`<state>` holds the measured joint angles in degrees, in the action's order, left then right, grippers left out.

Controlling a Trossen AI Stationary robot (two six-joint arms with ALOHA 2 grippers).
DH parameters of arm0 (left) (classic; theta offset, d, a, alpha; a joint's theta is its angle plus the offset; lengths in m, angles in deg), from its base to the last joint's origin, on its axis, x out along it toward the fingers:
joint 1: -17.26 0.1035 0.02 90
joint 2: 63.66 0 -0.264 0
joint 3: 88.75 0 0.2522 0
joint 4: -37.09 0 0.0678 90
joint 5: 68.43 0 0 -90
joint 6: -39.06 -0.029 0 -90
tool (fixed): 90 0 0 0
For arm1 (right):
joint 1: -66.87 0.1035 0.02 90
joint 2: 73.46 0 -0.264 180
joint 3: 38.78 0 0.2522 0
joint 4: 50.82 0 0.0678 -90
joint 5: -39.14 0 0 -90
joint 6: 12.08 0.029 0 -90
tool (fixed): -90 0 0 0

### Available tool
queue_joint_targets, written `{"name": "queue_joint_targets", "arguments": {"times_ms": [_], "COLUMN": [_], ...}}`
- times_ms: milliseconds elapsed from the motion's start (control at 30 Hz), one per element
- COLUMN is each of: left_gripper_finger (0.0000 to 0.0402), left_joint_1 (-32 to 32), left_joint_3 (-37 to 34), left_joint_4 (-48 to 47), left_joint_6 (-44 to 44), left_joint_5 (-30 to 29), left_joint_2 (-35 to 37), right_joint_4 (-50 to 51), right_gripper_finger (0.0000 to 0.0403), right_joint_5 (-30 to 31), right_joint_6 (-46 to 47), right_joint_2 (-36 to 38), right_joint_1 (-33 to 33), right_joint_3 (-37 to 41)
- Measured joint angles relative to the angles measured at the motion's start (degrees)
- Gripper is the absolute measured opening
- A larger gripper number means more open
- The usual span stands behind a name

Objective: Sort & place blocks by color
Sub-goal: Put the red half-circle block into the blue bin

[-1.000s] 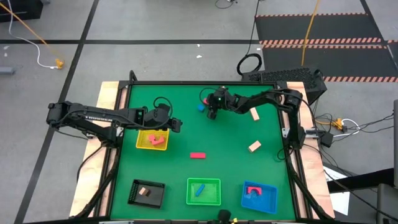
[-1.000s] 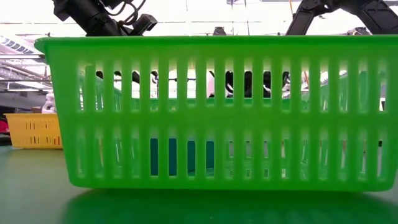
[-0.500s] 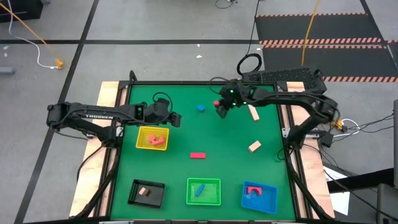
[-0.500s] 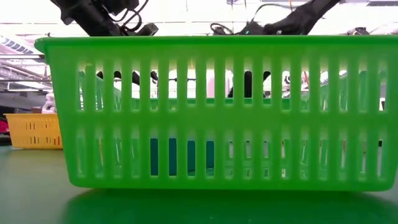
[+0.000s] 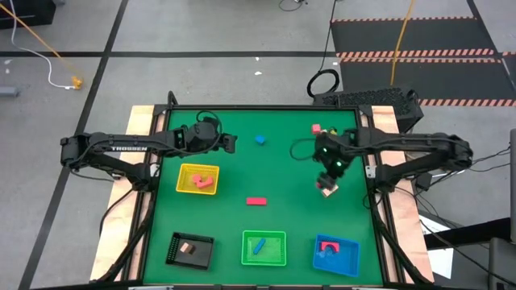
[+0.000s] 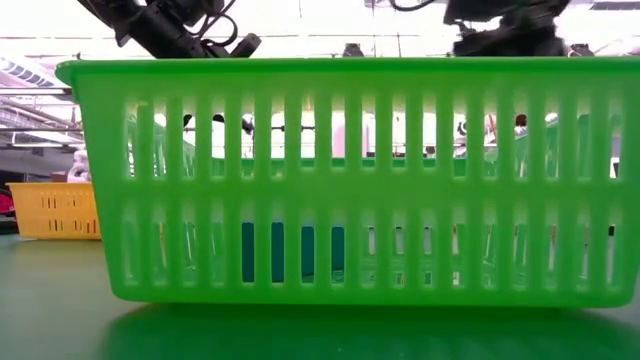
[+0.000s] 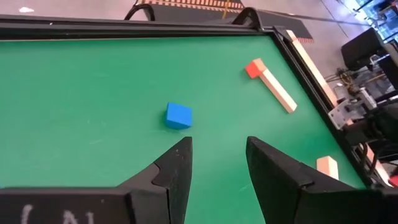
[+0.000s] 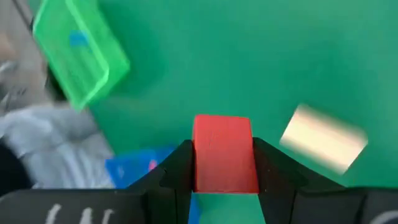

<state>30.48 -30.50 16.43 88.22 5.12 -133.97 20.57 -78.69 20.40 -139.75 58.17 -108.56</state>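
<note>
Matt green table mat (image 5: 242,173), slotted glossy plastic green tray (image 6: 340,180), wood-look cream block (image 8: 323,146).

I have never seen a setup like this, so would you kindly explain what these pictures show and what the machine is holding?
Two dark robot arms work at a green table, sorting small blocks into coloured trays. One picture looks straight down; one sits at table height, blocked by the green tray; two come from cameras on the wrists. The right gripper is shut on a red block, above a cream block. The left gripper is open and empty near a blue block. A pink block lies mid-table.
</note>
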Motion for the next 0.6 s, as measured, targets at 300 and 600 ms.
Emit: {"name": "queue_joint_targets", "arguments": {"times_ms": [300, 600], "left_gripper_finger": [0.0152, 0.0152], "left_joint_1": [-0.9, -3.8], "left_joint_3": [0.0, 0.0], "left_joint_4": [0.0, -0.3], "left_joint_6": [3.9, 6.7], "left_joint_5": [0.1, 1.5], "left_joint_2": [0.0, 0.0], "right_joint_4": [-10.0, -48.2], "right_gripper_finger": [0.0117, 0.0117], "right_joint_5": [-15.4, -8.6], "right_joint_6": [18.7, 29.6], "right_joint_2": [6.5, 5.5], "right_joint_1": [19.3, 39.9], "right_joint_3": [14.6, 22.1]}}
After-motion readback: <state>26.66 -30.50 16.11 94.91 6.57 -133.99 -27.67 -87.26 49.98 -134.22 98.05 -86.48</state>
